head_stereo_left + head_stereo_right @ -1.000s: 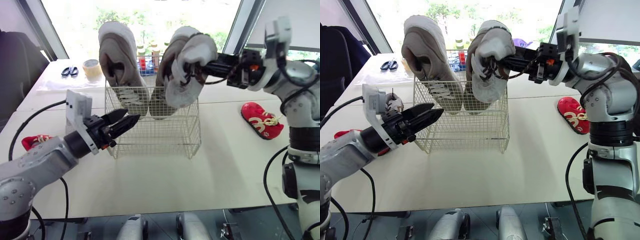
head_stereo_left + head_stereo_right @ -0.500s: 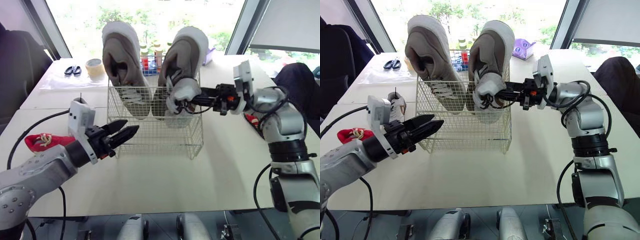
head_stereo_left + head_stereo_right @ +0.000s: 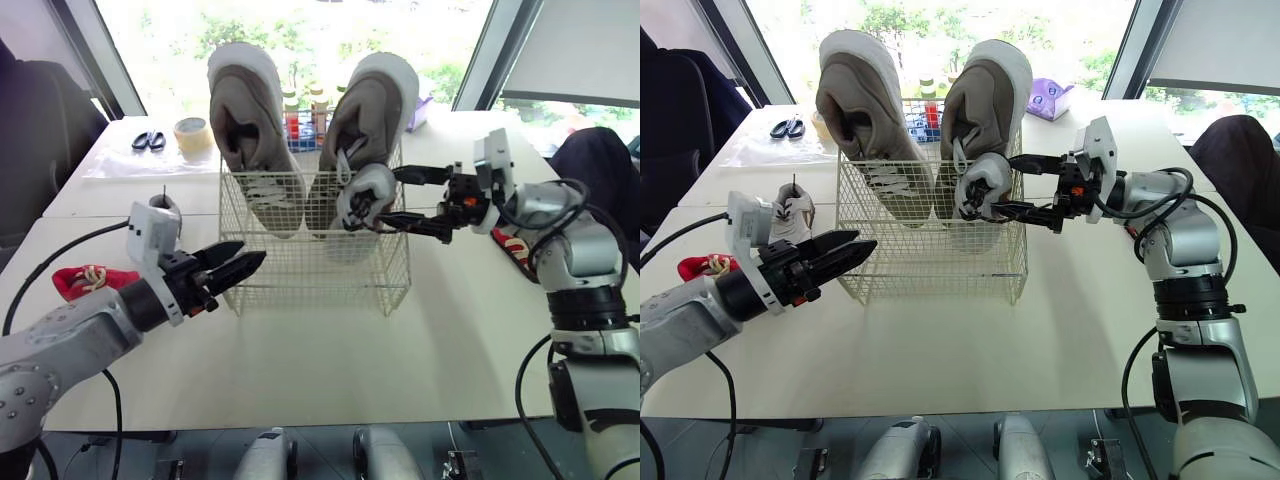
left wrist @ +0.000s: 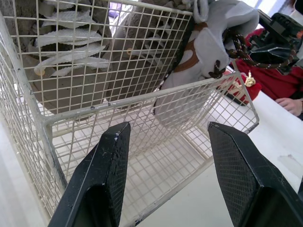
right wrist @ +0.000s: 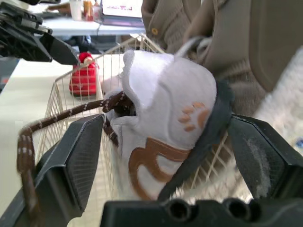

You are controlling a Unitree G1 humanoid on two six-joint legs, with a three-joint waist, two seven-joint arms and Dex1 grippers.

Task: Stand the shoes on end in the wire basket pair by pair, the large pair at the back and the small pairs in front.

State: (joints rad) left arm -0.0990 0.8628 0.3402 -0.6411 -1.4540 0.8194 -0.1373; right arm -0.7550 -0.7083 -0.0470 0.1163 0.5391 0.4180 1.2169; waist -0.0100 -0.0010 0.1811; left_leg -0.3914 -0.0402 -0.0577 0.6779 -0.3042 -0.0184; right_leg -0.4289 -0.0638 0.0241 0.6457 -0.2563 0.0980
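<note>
So, far left: a small red shoe (image 3: 85, 281) lies on the worktop (image 3: 330, 370).
Next to it: a small white shoe (image 3: 792, 213) sits on the worktop, just beside the left arm.
Left claw (image 3: 237, 268): its two black fingers are apart and hold nothing. It hangs near the front left corner of the wire basket (image 3: 300, 275) and does not touch it.
Back of the basket: the two big shoes (image 3: 245, 130) stand on end side by side. They stick up high over the rim.
Front right of the basket: a little white shoe with brown laces (image 3: 362, 195) stands in front of the right big shoe. Its top is over the rim.
Right claw (image 3: 390, 197): its fingers are wide apart, one on each side of the little white shoe. I cannot tell if they touch it.
Far right: another red shoe (image 3: 512, 246) lies on the worktop, partly hidden by the right arm.
Back of the worktop: scissors (image 3: 146, 141), a roll of tape (image 3: 192, 135) and some bottles (image 3: 303, 108).
</note>
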